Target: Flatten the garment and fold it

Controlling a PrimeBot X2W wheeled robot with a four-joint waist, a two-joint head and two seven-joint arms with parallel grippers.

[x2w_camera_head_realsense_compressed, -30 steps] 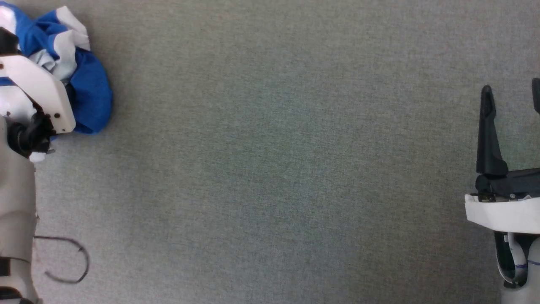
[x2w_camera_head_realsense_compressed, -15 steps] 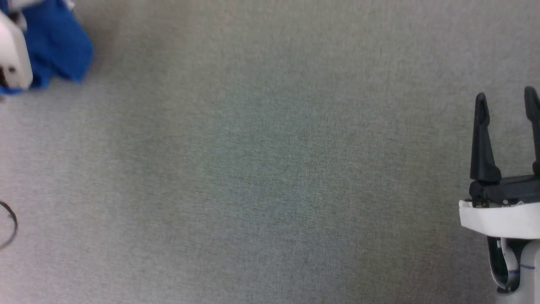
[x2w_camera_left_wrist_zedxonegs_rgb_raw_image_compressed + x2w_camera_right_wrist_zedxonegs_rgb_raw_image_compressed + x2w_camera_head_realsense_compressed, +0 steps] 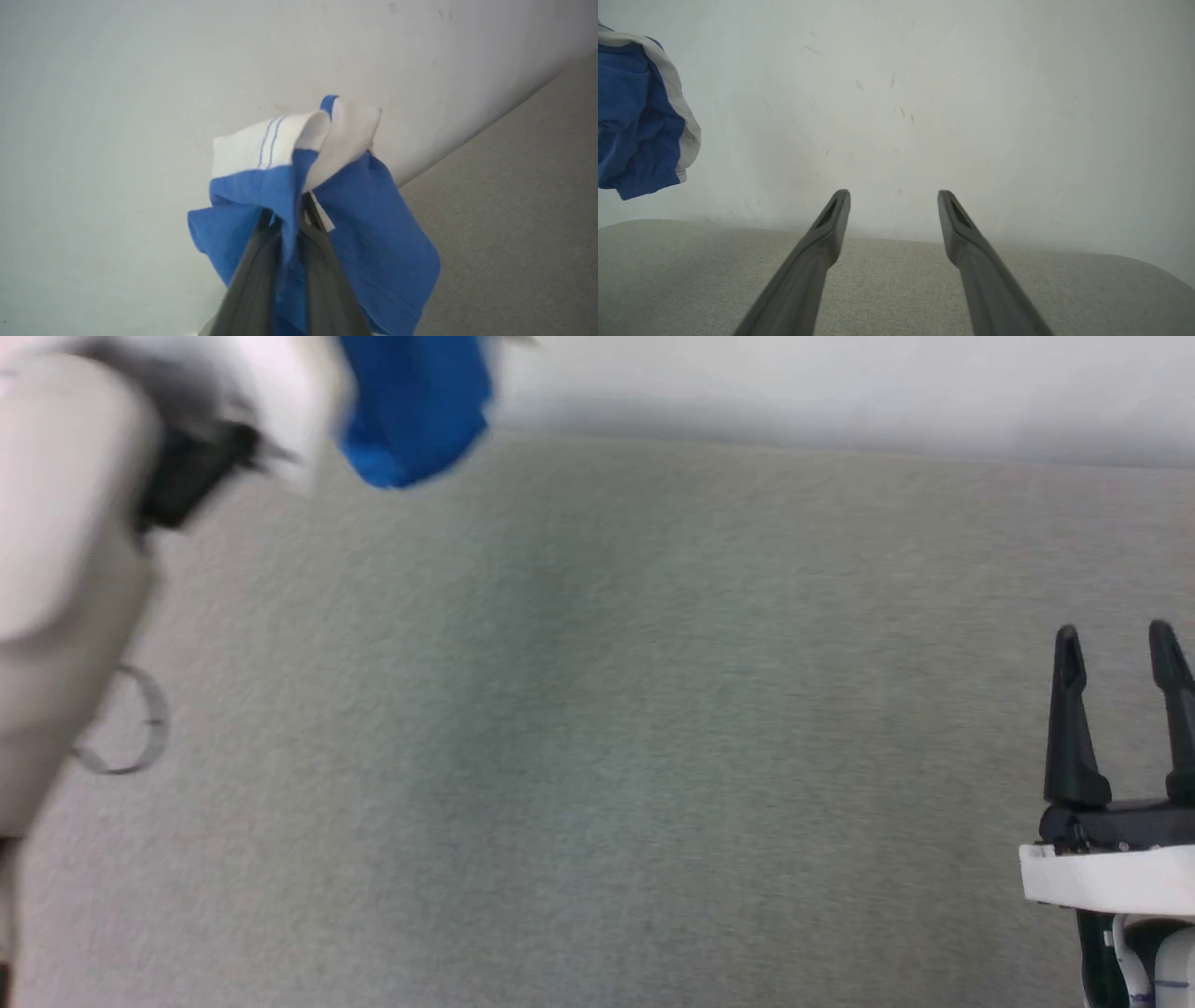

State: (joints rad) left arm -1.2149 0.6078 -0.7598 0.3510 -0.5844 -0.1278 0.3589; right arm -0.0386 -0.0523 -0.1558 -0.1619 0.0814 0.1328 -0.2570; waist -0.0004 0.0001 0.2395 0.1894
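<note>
The garment [image 3: 373, 242] is thin, soft knit cloth, matt blue with a smoother white band. The wall [image 3: 924, 93] is matt white paint, scuffed and speckled. Below the wall, the work surface [image 3: 597, 756] is coarse grey-green woven fabric. The right gripper [image 3: 893, 200] has dull dark plastic fingers [image 3: 803, 280] and a smooth white plastic wrist shell [image 3: 1102, 882].

The load-bearing surface is formed by a flat grey-green covering of woven fabric [image 3: 597, 709], fine and uniform in texture, with no seams visible. Its far edge is met by a plain white wall [image 3: 840, 392]. A soft shadow is cast along that junction, and a faintly darker band is seen across the covering left of centre in the head view
</note>
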